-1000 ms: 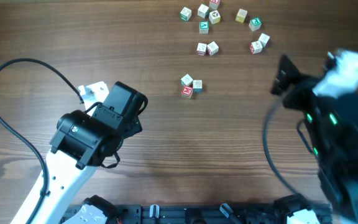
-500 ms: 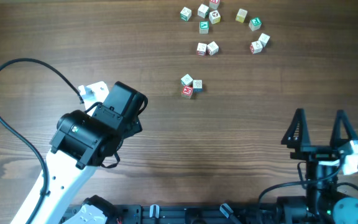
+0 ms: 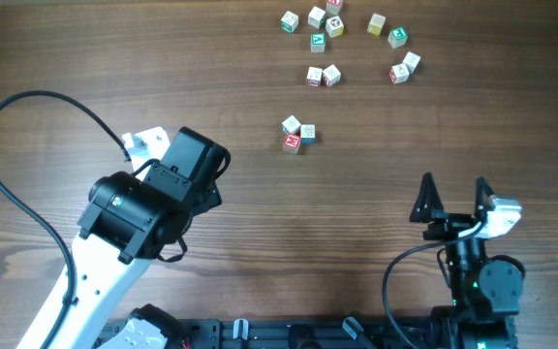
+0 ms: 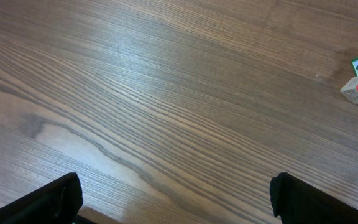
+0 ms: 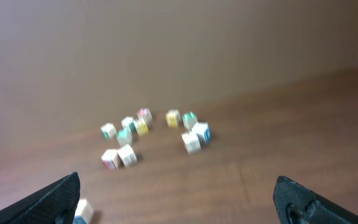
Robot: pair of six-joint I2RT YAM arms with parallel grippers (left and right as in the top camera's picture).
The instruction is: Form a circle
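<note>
The bare wood of the table (image 3: 376,223) lies open across the middle and right, so a gripper could reach the group of three cubes (image 3: 307,132) from the near side or either flank. Scattered cubes (image 3: 334,26) crowd the far side. The left arm (image 3: 143,208) and its black cable (image 3: 37,94) block the near left.

I see one piece of furniture on my screens: a table (image 3: 289,223) of dark brown wood, its grain running side to side in the overhead view. Through the left wrist camera the surface carries a soft, pale sheen (image 4: 142,50), and a darker swirl in the grain (image 4: 36,124) sits toward the lower left. The right wrist camera is blurred. It gives me a plain brownish wall (image 5: 166,43) rising behind the table's far edge, evenly lit.
</note>
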